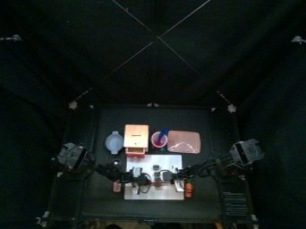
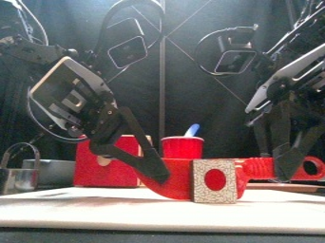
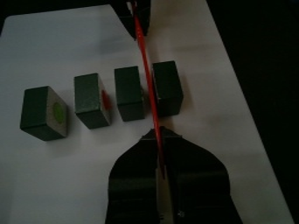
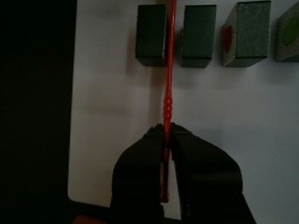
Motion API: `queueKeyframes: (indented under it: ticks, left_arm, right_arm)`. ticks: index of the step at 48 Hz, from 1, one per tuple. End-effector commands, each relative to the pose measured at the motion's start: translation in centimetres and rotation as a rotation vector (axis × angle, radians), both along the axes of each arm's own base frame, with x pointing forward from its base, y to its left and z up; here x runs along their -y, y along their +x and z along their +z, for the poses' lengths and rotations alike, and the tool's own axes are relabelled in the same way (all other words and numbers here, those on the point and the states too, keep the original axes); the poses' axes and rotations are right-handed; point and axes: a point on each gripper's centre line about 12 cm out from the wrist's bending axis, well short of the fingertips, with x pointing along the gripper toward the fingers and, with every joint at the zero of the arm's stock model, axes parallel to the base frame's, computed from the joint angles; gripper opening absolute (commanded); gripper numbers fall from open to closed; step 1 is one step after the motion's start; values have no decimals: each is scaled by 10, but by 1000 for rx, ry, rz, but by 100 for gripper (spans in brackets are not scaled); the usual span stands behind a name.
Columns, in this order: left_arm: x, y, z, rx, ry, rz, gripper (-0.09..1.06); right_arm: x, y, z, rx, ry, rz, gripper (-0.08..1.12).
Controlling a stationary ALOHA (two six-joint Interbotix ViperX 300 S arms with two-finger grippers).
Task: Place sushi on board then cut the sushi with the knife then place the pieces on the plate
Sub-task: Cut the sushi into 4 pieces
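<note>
Between sushi blocks (image 3: 166, 87), knife (image 3: 142, 52) partly hidden

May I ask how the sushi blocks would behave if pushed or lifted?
The sushi blocks look rigid and flat-faced, so they would probably slide on the white board rather than roll. They stand as thin slices with gaps, so the red knife's sideways push might tip one.

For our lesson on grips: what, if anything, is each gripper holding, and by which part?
Both hold the red knife: the left gripper by one end, the right gripper by the other, jaws shut.
</note>
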Motion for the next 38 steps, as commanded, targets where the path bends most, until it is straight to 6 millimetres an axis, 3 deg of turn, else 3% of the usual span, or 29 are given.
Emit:
queueKeyframes:
  ticks: [1,11,24,31,38]
  left_arm:
    - [6,5,16,43,-12,-9,35]
    - [1,6,24,67,-10,-1,35]
    - [-24,3,56,135,-26,56,39]
    - [-28,-1,63,151,-27,60,48]
    - [-29,-4,67,161,-31,62,67]
  right_arm:
    - [-12,8,18,58,32,12,32]
    - [-12,9,21,67,28,17,31]
    - [-1,5,41,95,3,26,32]
    - [2,4,46,107,-12,36,32]
    - [6,5,51,118,-19,34,32]
